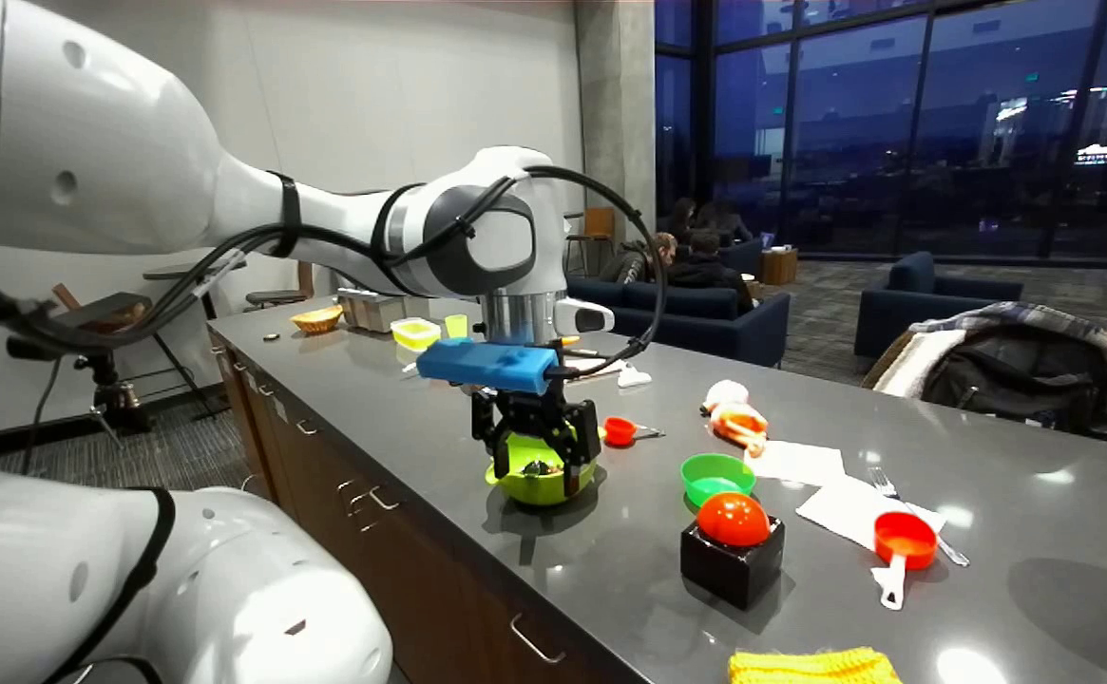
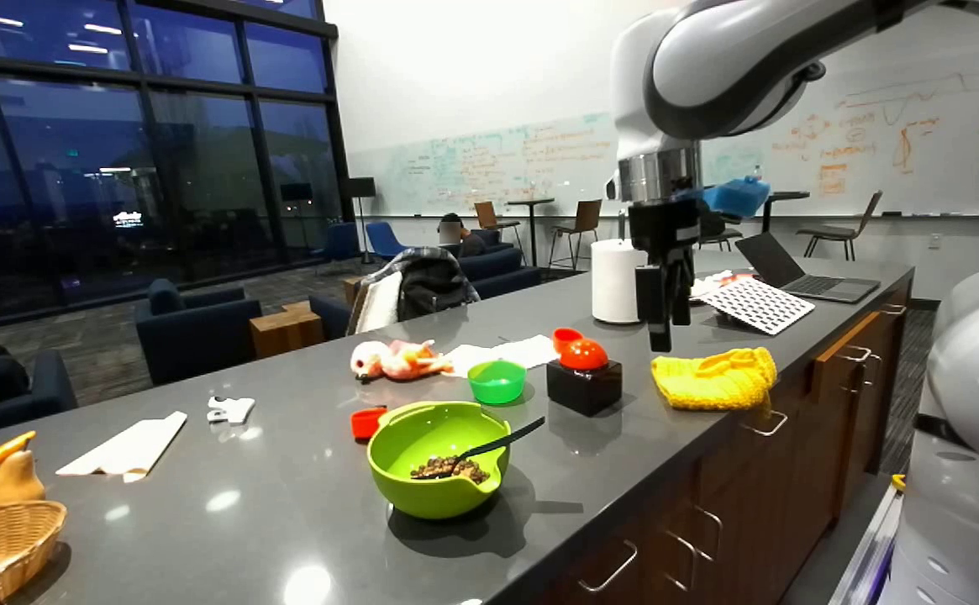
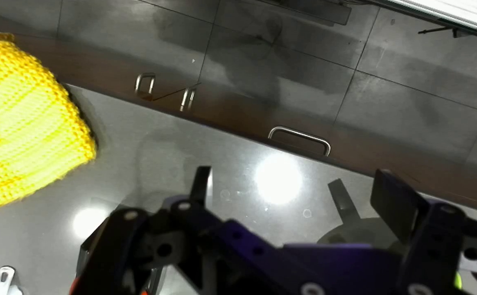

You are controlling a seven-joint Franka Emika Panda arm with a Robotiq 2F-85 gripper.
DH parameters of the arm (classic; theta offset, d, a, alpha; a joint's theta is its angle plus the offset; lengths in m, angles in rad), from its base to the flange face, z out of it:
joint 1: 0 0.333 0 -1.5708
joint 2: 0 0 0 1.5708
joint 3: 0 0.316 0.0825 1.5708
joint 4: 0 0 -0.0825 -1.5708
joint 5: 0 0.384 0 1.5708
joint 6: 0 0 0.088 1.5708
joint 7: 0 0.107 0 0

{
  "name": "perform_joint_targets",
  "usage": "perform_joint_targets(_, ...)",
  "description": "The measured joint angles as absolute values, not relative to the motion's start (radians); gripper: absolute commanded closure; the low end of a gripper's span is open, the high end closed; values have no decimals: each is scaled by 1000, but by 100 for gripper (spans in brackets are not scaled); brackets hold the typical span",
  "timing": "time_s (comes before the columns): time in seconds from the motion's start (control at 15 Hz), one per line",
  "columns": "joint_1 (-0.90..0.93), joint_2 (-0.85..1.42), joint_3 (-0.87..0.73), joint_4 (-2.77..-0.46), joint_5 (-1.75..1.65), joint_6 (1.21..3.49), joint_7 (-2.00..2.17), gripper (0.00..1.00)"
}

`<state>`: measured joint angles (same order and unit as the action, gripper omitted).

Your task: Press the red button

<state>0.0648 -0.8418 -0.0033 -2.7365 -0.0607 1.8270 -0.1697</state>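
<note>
The red button (image 1: pixel 734 519) is a round dome on a black box (image 1: pixel 730 566) on the grey counter; it also shows in an exterior view (image 2: pixel 583 354). In the wrist view the box shows only as a dark edge beside the left finger, mostly hidden by the gripper. My gripper (image 1: pixel 538 467) is open and empty, pointing down above the counter. It is apart from the button, off to its side toward the drawer edge, as an exterior view (image 2: pixel 667 329) shows. In the wrist view bare counter and glare show between the fingers (image 3: pixel 292 180).
A small green bowl (image 1: pixel 717 478) sits right beside the button box. A lime bowl (image 2: pixel 434 497) with a black spoon stands farther along. A yellow knitted cloth (image 2: pixel 714 380) lies near the counter edge. A red-orange scoop (image 1: pixel 905 538), napkins and a paper roll (image 2: pixel 615 286) are also on the counter.
</note>
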Motion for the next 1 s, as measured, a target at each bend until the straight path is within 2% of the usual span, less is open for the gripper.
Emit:
perform_joint_targets(0.27, 62, -839, -12, -2735, -64, 1829, -170, 0)
perform_joint_targets(0.53, 36, -771, -87, -2687, -105, 1874, -234, 0)
perform_joint_targets(1.0, 51, -426, -206, -2433, -11, 2045, -427, 0)
